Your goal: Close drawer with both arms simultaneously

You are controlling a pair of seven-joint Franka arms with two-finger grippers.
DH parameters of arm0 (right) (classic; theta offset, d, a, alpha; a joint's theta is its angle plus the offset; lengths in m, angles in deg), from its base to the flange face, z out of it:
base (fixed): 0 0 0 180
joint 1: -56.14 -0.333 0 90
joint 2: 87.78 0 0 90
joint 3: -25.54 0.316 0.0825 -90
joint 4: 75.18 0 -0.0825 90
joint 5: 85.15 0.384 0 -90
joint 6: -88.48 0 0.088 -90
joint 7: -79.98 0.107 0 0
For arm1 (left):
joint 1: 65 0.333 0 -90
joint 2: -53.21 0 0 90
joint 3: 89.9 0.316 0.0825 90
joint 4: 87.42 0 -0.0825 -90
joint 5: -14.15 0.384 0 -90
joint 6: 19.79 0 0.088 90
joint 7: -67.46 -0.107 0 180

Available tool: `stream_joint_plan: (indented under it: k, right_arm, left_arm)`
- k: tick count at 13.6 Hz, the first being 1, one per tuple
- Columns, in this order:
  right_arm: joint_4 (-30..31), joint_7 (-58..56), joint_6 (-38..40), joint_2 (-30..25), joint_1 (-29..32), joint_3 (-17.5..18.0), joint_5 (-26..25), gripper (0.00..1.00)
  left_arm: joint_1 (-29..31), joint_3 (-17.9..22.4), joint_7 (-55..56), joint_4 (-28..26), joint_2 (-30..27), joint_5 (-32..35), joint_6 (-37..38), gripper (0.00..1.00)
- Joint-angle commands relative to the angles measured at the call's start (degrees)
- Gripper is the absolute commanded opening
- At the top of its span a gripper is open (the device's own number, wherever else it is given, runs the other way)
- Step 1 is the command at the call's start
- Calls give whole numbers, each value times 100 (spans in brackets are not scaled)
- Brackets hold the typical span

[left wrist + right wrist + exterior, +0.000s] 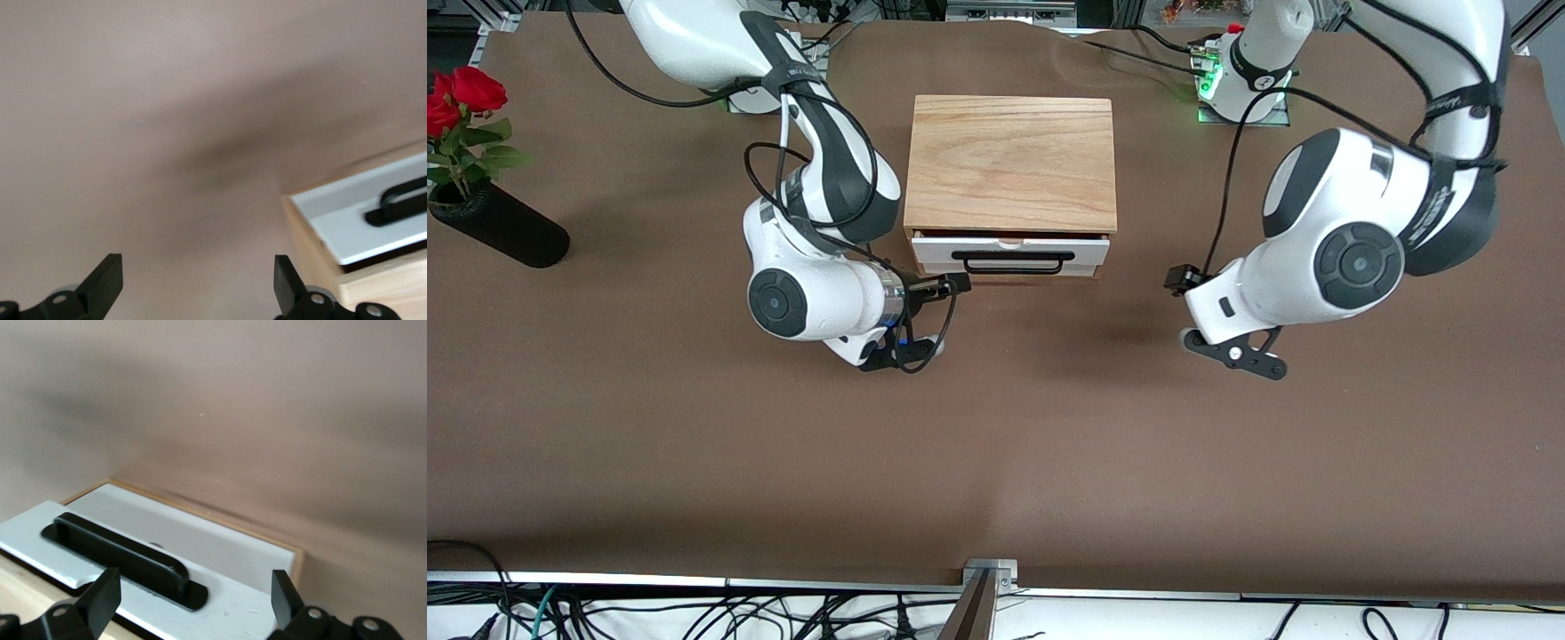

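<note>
- Drawer (1011,253): a shallow tray with a white front panel, set in a light-wood box (1011,160) at the table's middle, toward the arm bases. It is seen pulled out only slightly; a thin dark gap shows between the panel's upper edge and the box top. The panel faces the front camera.
- Handle (1012,260): a thin black bar with rounded ends, mounted across the middle of the white panel. In the right wrist view it is seen standing proud of the panel (167,553) on flat black feet.
- Box top: wood-grained, pale tan, with nothing on it. From the table's centre the box is placed at about 12 o'clock.
- Right gripper (951,284): held well above the table, just beside the drawer front at the corner toward the right arm's end of the table, at about 8 o'clock from the handle. Its fingers (100,597) are seen spread wide, with nothing between them, the white panel and handle lying just ahead.
- Left gripper (1176,280): held high over the tablecloth (996,462), near the drawer front but apart from it, at about 4 o'clock from the handle. Its fingers (107,280) are spread wide and nothing is held; the panel's corner (360,213) is seen off to one side.
- Vase (503,233): black, cylindrical, with red roses (458,98), placed at the right arm's end of the table, at about 9 o'clock from the box.
</note>
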Motion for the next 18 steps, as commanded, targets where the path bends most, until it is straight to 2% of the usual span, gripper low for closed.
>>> stream_joint_plan:
  k: [1,3,4,7,9,12,14,16,18]
  right_arm:
    - [-108,54,-25,-233,-35,-140,-710,100]
    - [-424,-51,71,-322,35,-481,-862,100]
    - [-460,-156,185,-391,44,-683,-949,100]
    - [-461,-174,300,-576,44,-1202,-1012,100]
    - [-469,-174,300,-629,44,-1571,-1012,100]
    - [-469,-157,431,-726,35,-1836,-1160,100]
    - [-461,-157,467,-945,35,-1933,-1475,100]
    - [-356,-157,467,-1304,306,-1899,-1897,100]
    - [152,-148,397,-1813,640,-1872,-2040,100]
  left_arm:
    - [241,-78,-50,-2,-478,632,27,100]
    - [400,-104,19,-264,-1039,705,-288,100]
    - [435,-61,55,-579,-1407,722,-525,100]
    - [584,220,38,-1687,-2349,706,-554,100]
    - [532,326,55,-1901,-2807,260,-326,100]
    - [347,686,38,-1874,-2958,46,122,100]
    - [409,687,55,-1822,-2888,2,106,100]
    - [593,634,29,-1743,-2791,-16,132,100]
    - [576,634,46,-1708,-2721,-16,123,100]
